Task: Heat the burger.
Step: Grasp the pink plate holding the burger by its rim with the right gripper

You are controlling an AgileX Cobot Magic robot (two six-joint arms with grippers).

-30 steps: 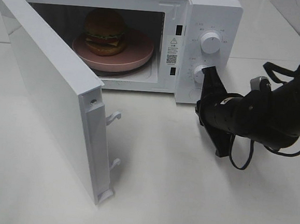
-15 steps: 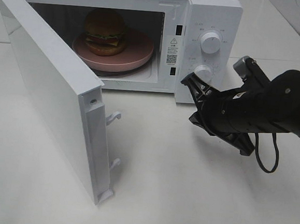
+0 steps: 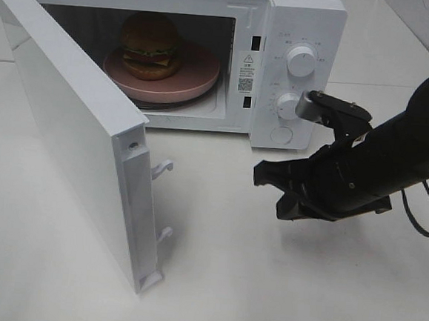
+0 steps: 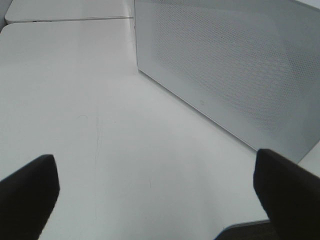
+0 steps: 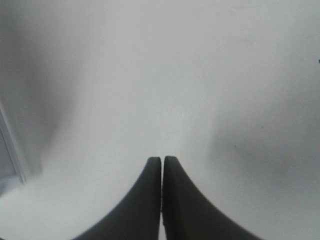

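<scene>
left tool (image 4: pixel 156 192) jaws wide apart | right tool (image 5: pixel 161 161) jaws pressed together

burger (image 3: pixel 150 44) on plate (image 3: pixel 203 78) | plate in microwave (image 3: pixel 307 19) | door (image 3: pixel 61 126) at front left | right arm (image 3: pixel 381 166) before microwave

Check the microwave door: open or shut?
Open. The door stands wide, latch hooks exposed; the burger on its pink plate shows inside.
</scene>
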